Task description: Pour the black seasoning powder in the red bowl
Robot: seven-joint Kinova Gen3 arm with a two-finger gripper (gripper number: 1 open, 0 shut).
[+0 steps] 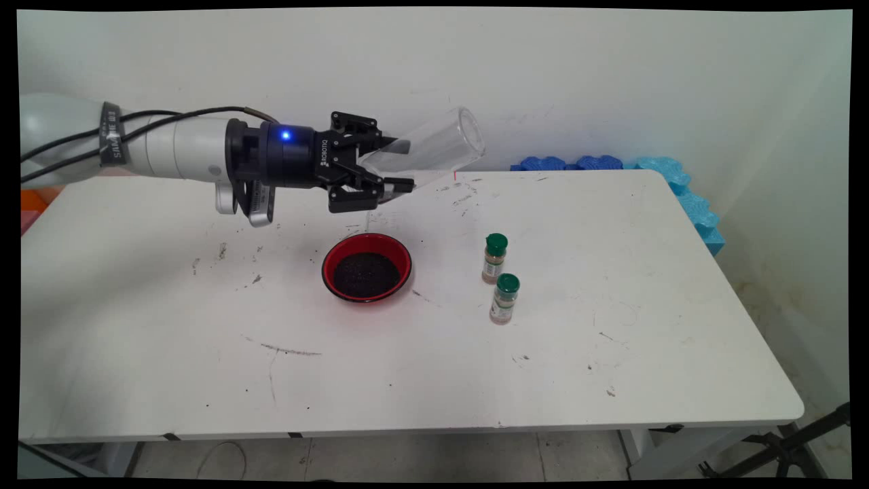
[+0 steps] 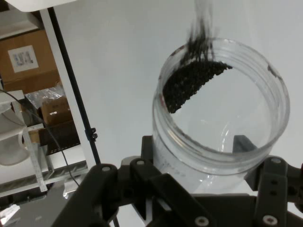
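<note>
Clear plastic cup (image 1: 434, 149) is held tilted in the air above and behind the red bowl (image 1: 367, 266), clamped between the fingers of the gripper (image 1: 400, 165). In the hand view, dark grains (image 2: 191, 82) pour out over its rim. The bowl holds dark grains on the bench (image 1: 407, 367). Two green-capped spice jars (image 1: 499, 288) stand right of the bowl.

Two green-capped spice jars (image 1: 499, 288), blue foam pieces (image 1: 679, 187), perhaps cardboard boxes (image 2: 23, 59).
</note>
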